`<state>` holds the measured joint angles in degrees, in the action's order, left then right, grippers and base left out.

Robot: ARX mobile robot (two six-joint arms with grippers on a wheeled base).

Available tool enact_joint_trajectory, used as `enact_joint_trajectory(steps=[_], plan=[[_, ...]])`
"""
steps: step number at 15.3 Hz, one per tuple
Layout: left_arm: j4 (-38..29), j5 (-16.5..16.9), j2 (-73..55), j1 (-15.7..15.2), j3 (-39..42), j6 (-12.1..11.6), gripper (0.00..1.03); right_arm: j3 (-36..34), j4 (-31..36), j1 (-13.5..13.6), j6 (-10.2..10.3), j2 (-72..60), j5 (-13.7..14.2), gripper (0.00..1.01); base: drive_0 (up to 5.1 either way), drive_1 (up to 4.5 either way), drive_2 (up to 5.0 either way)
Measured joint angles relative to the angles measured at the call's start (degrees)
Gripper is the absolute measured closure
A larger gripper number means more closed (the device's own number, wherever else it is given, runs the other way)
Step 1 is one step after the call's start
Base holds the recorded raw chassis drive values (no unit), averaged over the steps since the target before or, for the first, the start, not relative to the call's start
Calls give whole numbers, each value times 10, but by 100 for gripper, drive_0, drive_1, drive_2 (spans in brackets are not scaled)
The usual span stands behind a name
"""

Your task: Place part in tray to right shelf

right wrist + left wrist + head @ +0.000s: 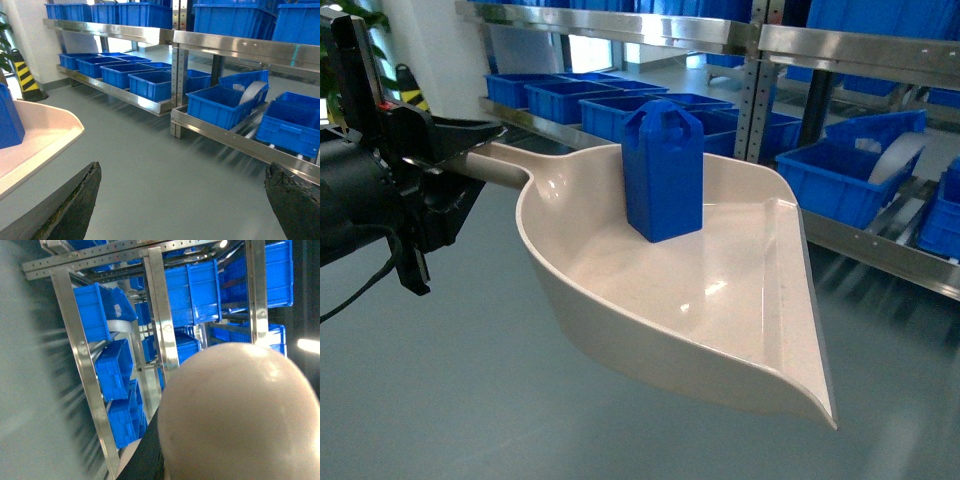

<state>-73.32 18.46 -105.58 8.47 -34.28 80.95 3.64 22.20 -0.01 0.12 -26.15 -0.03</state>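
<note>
**Mid-frame in head view: part stood in tray, tray held aloft**

At left of the head view, the left gripper [425, 160] pinched the handle of the tray [620, 290], jaws closed on it. The part [664, 170] stood upright on the tray floor, near the back wall. The right gripper [182, 200] had its fingers [75, 205] spread wide, holding nothing. Blue crates [840, 170] sat on the shelf [880, 250] at upper right, beyond the tray.

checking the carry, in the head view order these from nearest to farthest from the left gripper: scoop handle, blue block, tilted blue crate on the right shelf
1. Cream-beige plastic scoop's handle, at the left gripper.
2. Small bright-blue jerrycan-shaped block, standing mid-scoop.
3. Tilted blue plastic crate, far right on the steel shelf.
</note>
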Motion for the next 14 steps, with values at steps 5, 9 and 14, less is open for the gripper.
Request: enact_joint_trajectory(steps=[5, 9, 14], plan=[[0, 0, 0, 0, 0, 0, 87, 0, 0, 0, 0, 0, 0, 3, -154, -154, -154], [0, 0, 0, 0, 0, 0, 87, 0, 0, 0, 0, 0, 0, 3, -153, -153, -153], [0, 0, 0, 0, 0, 0, 87, 0, 0, 0, 0, 0, 0, 3, -151, -151, -151]])
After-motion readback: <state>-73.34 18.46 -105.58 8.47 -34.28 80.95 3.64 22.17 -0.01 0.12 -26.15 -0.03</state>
